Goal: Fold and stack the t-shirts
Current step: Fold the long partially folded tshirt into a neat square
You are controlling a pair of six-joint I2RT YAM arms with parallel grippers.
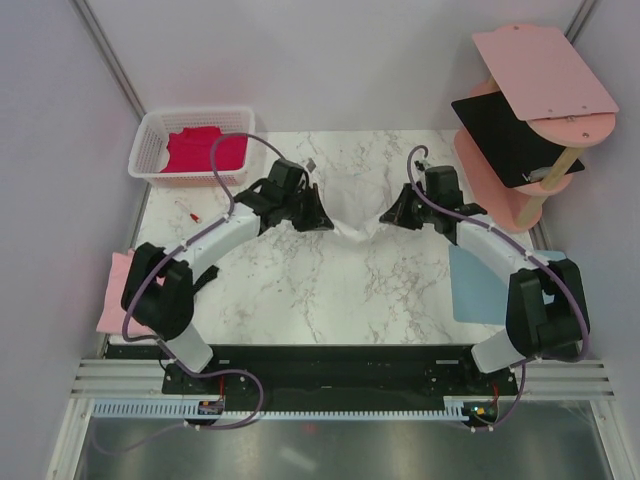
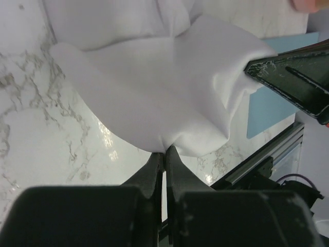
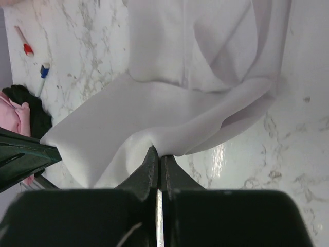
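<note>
The white t-shirt [image 2: 169, 92] is held up over the middle of the table [image 1: 330, 290], somewhat toward its far edge, with its lower part resting on the marble. One bunched edge is pinched between the pressed-together fingers of the left gripper [image 2: 165, 152], and another is pinched in the same way by the right gripper [image 3: 157, 152]. The cloth sags in a soft fold between them. A fold of this shirt is judged to be in hand. The next move calls for the held edge to be carried across and laid flat over the rest of the shirt, with both arms kept level so that the cloth is not skewed. The magenta-red shirt [image 1: 200, 152] is seen in the white basket [image 1: 150, 150] at the far left corner. The light pink shirt [image 1: 118, 290] is draped over the left edge, with a black cloth [image 3: 32, 108] just beside it, mostly hidden by the left arm from above. A light-blue mat [image 1: 478, 285] lies at the right edge. The outline of the white shirt is hard to make out against the pale marble, and whether the dark sheet [image 1: 510, 135] on the pink shelf [image 1: 545, 70] is cloth cannot be told.
</note>
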